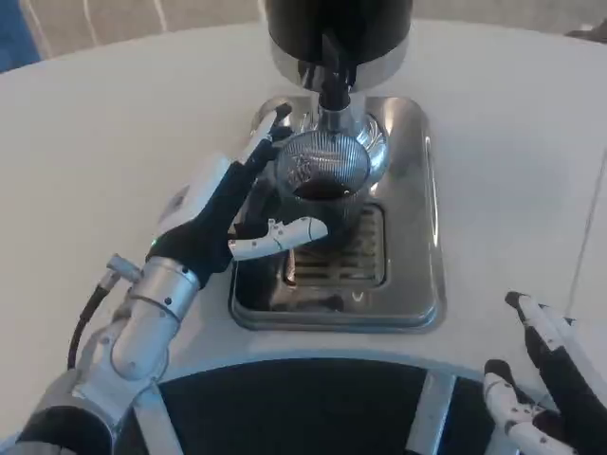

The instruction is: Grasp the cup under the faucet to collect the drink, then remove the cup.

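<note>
- Head view: glass cup (322,185) sits on the steel drip tray (417,218), directly under the black faucet (334,81) of the drink dispenser (337,28). Dark liquid is visible inside the cup.
- Cup has a faint white print on its wall; too blurred to read. No other brand or label legible anywhere.
- Left hand (237,213) is open around the cup from the cup's left side: upper fingers (268,133) reach along the far-left rim, thumb (280,237) crosses in front near the base. Not yet grasping the cup.
- Slotted grate (351,256) of the tray lies just in front of the cup, partly hidden by the thumb.
- Left forearm (142,313) comes in from the lower left, with a black cable (83,318) looping beside the wrist.
- Right hand (545,379) is at the lower right edge of the white desk (114,133), well apart from tray and cup, fingers spread, holding nothing.
- Dispenser body blocks the view of the tray's rear edge; nothing stands between the right hand and the tray.
</note>
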Robot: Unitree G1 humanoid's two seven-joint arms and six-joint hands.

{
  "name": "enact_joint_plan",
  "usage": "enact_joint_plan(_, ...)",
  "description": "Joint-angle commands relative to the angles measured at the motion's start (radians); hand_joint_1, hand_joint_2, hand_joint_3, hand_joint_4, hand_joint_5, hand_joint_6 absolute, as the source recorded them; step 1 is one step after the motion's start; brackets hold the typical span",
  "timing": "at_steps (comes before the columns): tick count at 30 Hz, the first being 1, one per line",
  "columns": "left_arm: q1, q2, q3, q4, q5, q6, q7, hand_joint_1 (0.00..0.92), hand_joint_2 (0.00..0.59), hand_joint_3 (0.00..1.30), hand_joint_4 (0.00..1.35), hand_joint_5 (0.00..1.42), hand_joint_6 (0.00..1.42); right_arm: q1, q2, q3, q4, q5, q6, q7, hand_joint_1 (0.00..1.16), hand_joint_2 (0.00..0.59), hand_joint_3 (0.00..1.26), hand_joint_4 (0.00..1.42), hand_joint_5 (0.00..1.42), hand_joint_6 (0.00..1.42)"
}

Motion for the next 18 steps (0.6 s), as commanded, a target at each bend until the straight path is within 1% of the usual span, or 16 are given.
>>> enact_joint_plan(1, -0.009, 0.007, 0.000, 0.011, -0.001, -0.024, -0.006, 0.395, 0.071, 0.07, 0.11, 0.17, 0.20, 0.014, 0.077, 0.011, 0.017, -0.009, 0.013, -0.002, 0.03, 0.567, 0.00, 0.00, 0.00, 0.00)
enact_joint_plan(6, -0.012, 0.008, 0.002, 0.011, -0.001, -0.027, -0.011, 0.395, 0.071, 0.08, 0.13, 0.18, 0.20, 0.008, 0.076, 0.015, 0.025, -0.012, 0.021, -0.001, 0.03, 0.567, 0.00, 0.00, 0.00, 0.00)
enact_joint_plan(11, -0.018, 0.010, -0.004, 0.013, 0.005, -0.027, -0.018, 0.395, 0.071, 0.14, 0.15, 0.20, 0.20, 0.000, 0.075, 0.018, 0.030, -0.017, 0.028, 0.006, 0.04, 0.567, 0.00, 0.00, 0.00, 0.00)
enact_joint_plan(14, -0.019, 0.010, -0.008, 0.013, 0.010, -0.026, -0.021, 0.395, 0.071, 0.15, 0.15, 0.20, 0.20, 0.000, 0.075, 0.020, 0.030, -0.020, 0.030, 0.007, 0.05, 0.580, 0.00, 0.00, 0.00, 0.00)
enact_joint_plan(18, -0.022, 0.006, -0.014, 0.013, 0.020, -0.020, -0.016, 0.395, 0.071, 0.16, 0.16, 0.20, 0.20, -0.002, 0.075, 0.020, 0.030, -0.024, 0.035, 0.009, 0.06, 0.579, 0.00, 0.00, 0.00, 0.00)
